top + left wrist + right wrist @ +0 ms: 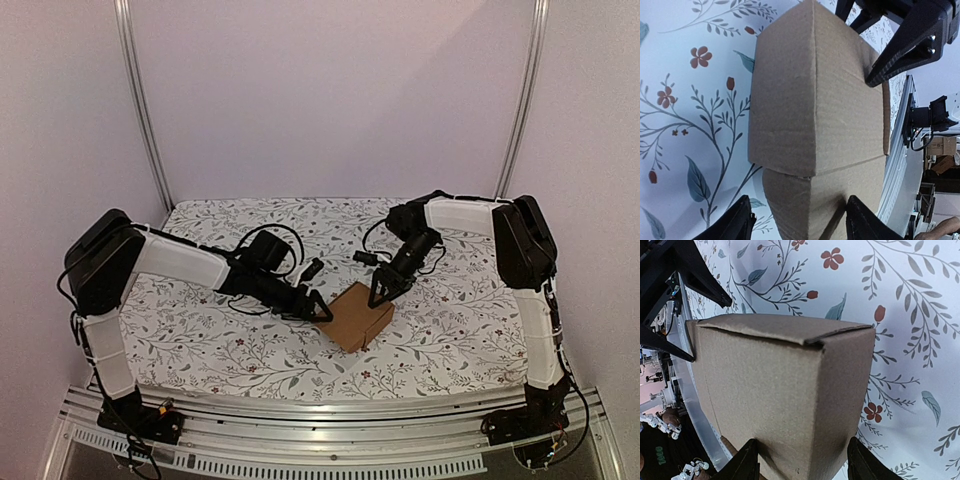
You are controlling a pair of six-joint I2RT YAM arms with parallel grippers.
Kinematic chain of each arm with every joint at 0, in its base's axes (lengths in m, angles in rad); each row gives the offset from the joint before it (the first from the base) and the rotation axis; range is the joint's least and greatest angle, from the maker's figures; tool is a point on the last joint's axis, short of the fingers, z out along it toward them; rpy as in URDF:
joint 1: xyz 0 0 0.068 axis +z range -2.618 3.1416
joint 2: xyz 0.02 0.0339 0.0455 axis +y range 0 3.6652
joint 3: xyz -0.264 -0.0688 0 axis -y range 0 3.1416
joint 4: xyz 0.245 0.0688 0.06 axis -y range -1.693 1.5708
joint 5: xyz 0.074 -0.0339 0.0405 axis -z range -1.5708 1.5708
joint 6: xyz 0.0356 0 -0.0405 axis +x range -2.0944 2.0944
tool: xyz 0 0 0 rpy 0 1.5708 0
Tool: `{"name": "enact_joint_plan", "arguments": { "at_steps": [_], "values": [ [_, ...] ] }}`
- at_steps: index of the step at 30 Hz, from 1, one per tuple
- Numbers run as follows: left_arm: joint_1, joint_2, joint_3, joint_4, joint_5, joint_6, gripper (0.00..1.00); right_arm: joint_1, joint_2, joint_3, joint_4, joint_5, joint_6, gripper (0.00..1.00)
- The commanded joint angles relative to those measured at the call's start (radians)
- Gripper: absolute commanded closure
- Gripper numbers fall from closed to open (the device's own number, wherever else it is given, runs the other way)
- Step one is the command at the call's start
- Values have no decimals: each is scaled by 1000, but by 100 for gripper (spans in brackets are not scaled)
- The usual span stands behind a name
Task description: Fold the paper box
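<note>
The paper box point(355, 315) is a closed, flattish brown cardboard box standing on the floral cloth in the middle. My left gripper point(318, 312) is at its left corner. In the left wrist view point(800, 222) the jaws are open and straddle a box point(815, 100) corner; one finger touches a face and the other stands off it. My right gripper point(381, 292) is at the box's far top edge. In the right wrist view point(802, 462) it is open, with the box point(780, 390) filling the gap between the fingers. Each wrist view shows the other gripper beyond the box.
The floral tablecloth point(200, 340) covers the table. A metal rail point(330, 410) runs along the near edge, and two metal uprights point(140, 100) stand at the back corners. Cables loop over both wrists.
</note>
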Motion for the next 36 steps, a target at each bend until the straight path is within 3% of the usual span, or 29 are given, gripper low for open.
{"name": "enact_joint_plan", "arguments": {
  "at_steps": [1, 11, 28, 36],
  "values": [
    [-3, -41, -26, 0, -3, -2, 38, 8, 60, -16, 5, 86, -16, 41],
    [-7, 25, -25, 59, -26, -7, 39, 7, 62, -16, 2, 90, -18, 41],
    [-47, 97, -41, 148, -215, 43, 40, 8, 71, -16, -2, 84, -23, 42],
    [-59, -95, -115, 130, -380, 73, 34, 8, 69, -22, -2, 80, -29, 42]
  ]
}}
